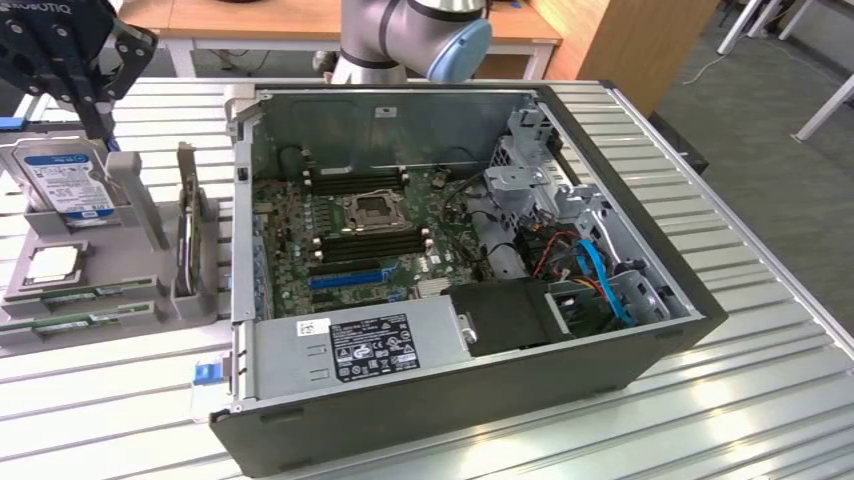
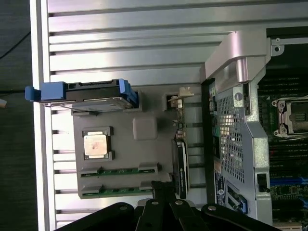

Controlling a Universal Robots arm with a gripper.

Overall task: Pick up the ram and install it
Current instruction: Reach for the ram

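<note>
The arm stands behind the open computer case and reaches toward the exterior view's left. It carries the gripper high over the grey parts holder, with the fingers pointing down at it. In the wrist view the gripper has its jaws clenched together with nothing between them, and it touches no part.

The ram lies flat in a slot of the holder, well below the jaws and off to one side of their tips. A second green stick lies parallel in the next slot, with one end close under the fingertips as the wrist camera sees it. In the exterior view the ram and the second green stick sit at the holder's near edge.

Also beneath the jaws is the processor, which sits just beyond the ram. The hard drive in its blue bracket lies farther on. The expansion card stands on edge between the jaws and the case wall. The motherboard lies inside the case, well apart from the jaws.
</note>
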